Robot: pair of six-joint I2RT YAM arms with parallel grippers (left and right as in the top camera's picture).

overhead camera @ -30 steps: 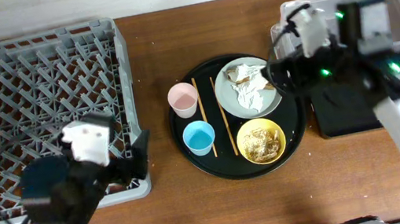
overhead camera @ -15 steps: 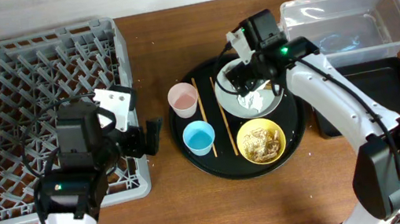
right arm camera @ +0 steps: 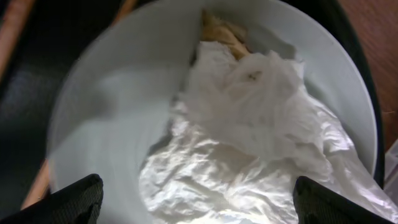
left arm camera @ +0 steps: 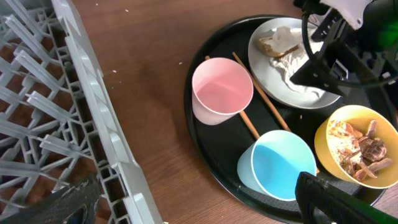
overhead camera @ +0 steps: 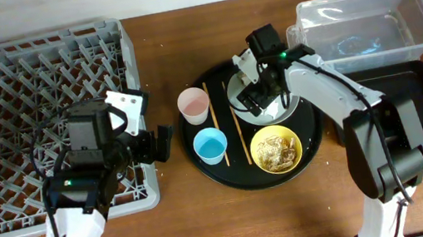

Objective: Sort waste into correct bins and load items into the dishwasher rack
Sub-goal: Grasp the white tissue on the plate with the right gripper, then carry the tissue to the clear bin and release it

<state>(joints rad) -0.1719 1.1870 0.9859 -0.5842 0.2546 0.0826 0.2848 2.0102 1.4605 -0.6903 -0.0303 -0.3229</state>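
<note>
A round grey-white plate [overhead camera: 237, 106] on the round black tray holds crumpled white napkins [right arm camera: 249, 124] with a brown scrap [right arm camera: 221, 31]. My right gripper [overhead camera: 254, 95] hangs open just above them, a finger on each side [right arm camera: 199, 205]. On the same tray stand the pink cup [overhead camera: 193, 104], the blue cup [overhead camera: 210, 145] and the yellow bowl [overhead camera: 276, 149] of tan food leftovers, with two chopsticks [overhead camera: 239, 127] between them. My left gripper [overhead camera: 152, 144] is open and empty at the right edge of the grey rack [overhead camera: 35, 119], left of the cups [left arm camera: 199, 205].
The clear tub [overhead camera: 365, 24] stands at the back right, with the shallow black rectangular tray [overhead camera: 398, 99] in front of it. The round black tray [overhead camera: 228, 171] sits mid-table. Bare wood lies between the rack and the round tray.
My right gripper has swung left from over the clear tub and come down over the plate's napkins. My left arm has moved forward and right, up to the rack's right edge.
</note>
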